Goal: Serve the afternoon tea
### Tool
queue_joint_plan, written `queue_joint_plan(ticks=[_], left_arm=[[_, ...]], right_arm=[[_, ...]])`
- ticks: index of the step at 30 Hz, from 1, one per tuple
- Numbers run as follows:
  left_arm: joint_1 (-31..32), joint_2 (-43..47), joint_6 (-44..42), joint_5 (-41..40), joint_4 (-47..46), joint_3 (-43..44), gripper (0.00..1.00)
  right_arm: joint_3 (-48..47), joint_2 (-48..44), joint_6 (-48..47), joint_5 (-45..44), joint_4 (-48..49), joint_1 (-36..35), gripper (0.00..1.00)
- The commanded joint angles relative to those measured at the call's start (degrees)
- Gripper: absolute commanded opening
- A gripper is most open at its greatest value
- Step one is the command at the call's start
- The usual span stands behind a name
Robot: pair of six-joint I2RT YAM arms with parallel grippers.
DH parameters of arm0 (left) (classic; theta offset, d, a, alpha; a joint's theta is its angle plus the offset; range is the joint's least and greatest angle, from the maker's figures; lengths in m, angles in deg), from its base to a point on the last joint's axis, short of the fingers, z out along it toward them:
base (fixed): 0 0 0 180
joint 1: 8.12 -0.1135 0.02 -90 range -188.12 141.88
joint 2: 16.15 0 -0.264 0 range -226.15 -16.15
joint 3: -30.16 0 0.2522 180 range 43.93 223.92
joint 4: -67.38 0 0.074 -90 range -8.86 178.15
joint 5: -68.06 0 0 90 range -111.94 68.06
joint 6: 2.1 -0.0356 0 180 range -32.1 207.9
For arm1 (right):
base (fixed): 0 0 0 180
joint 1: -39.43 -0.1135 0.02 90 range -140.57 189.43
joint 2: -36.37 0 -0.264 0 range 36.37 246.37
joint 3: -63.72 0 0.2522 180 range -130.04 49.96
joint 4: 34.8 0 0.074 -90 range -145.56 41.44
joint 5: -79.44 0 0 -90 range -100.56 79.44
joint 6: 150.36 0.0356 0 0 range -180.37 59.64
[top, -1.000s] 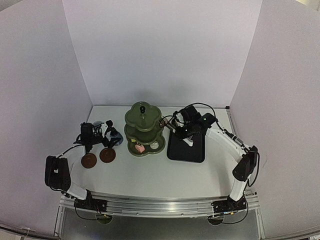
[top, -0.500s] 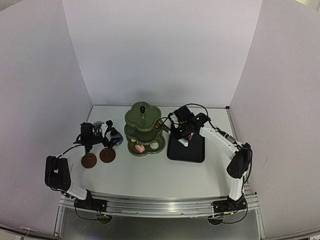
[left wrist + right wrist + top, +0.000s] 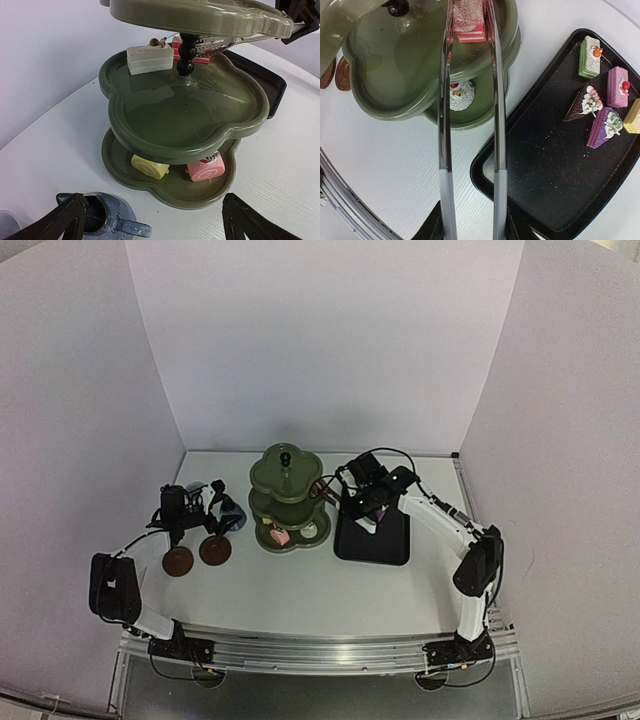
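**As the tongs reach the stand, a pink cake meets its middle tier**

While the right end effector (image 3: pixel 472 227) clamps the handles of the tongs (image 3: pixel 443 150) above the desk (image 3: pixel 380 165), their tines run out past the black tray (image 3: pixel 530 175). They flank a pink layered cake (image 3: pixel 469 22) at the middle tier of the olive-green stand (image 3: pixel 395 107). A second ago this arm hung over the tray and has since swung left. The delivery looks nearly done, with only the release left. The left end effector (image 3: pixel 155 210) gapes wide beside the blue jug (image 3: pixel 107 220), unmoved. Five cakes (image 3: pixel 600 127) wait on the tray.
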Motion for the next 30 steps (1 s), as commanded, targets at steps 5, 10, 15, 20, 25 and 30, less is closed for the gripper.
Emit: queue_joint_plan(ticks=[5, 10, 15, 20, 25, 30], left_arm=[[0.2, 2.3, -0.9, -0.4, -1.3, -0.4, 0.95], [0.2, 2.4, -1.1, -0.5, -0.9, -0.5, 0.95], [0.2, 2.3, -1.2, -0.5, -1.0, -0.4, 0.95], [0.2, 2.3, -1.2, -0.4, -1.0, -0.4, 0.95], [0.2, 2.6, -1.2, -0.4, -1.1, -0.6, 0.95], [0.2, 2.8, -1.1, -0.4, -1.1, -0.9, 0.95]], right_arm=[[-0.9, -2.8, -0.2, -0.5, 1.1, -0.3, 0.34], [1.4, -6.8, 0.9, -0.6, 1.2, -0.3, 0.34], [4.9, -10.4, 2.3, -2.1, 1.2, -0.3, 0.34], [6.5, -12.1, 2.9, -1.6, 1.2, -0.3, 0.34], [8.7, -14.6, 5.0, -6.9, 1.1, 0.5, 0.33], [12.3, -18.0, 9.5, -12.3, 0.9, 4.0, 0.32]])
